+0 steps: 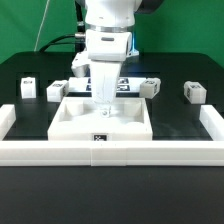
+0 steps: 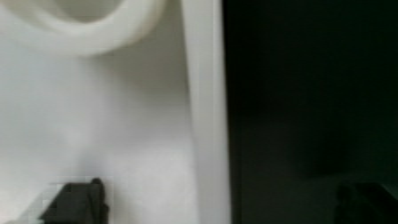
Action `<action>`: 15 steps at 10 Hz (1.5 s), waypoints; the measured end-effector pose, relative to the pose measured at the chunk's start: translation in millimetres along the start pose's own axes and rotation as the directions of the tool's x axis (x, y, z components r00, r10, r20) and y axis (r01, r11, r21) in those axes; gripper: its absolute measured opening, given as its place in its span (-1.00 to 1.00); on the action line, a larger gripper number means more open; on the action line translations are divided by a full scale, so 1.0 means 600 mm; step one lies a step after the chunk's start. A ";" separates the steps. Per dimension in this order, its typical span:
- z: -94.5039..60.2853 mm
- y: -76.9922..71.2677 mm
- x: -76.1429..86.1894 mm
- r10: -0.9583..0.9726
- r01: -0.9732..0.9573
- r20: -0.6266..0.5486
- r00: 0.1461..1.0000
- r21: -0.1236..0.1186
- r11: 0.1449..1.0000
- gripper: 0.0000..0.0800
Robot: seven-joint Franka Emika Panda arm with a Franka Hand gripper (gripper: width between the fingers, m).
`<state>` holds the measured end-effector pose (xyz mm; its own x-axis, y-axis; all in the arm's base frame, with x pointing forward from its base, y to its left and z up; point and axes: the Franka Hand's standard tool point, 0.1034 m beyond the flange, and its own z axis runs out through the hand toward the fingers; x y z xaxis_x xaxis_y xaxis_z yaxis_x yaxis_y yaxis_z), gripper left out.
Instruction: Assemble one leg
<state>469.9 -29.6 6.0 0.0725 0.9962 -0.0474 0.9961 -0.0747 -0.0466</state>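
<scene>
Claw (image 1: 103,102): spread apart and empty, low over panel (image 1: 100,125) by its round hole (image 2: 80,20); leg (image 1: 57,92) loose on bench (image 1: 180,115) just beside panel; step judged pre-pickup, next move requiring low slide of panel toward the exterior view's right.

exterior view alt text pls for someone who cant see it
A white robot arm reaches straight down over a large white square panel with a raised rim on a black table. Four small white tagged legs lie apart from it, two toward the exterior view's left, two toward its right. White border rails frame the front and sides.
</scene>
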 end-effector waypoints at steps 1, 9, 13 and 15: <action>0.000 -0.001 0.001 -0.001 0.001 0.000 1.000 0.001 1.000 0.30; -0.001 0.001 0.002 -0.001 0.001 -0.001 1.000 -0.005 1.000 -0.87; -0.004 0.002 0.046 -0.042 0.042 -0.016 0.999 -0.009 0.999 -0.87; -0.008 0.004 0.088 -0.070 0.069 -0.030 0.997 -0.012 0.998 -0.87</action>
<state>476.2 22.8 8.5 0.0045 0.9999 -0.0142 0.9993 -0.0051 -0.0377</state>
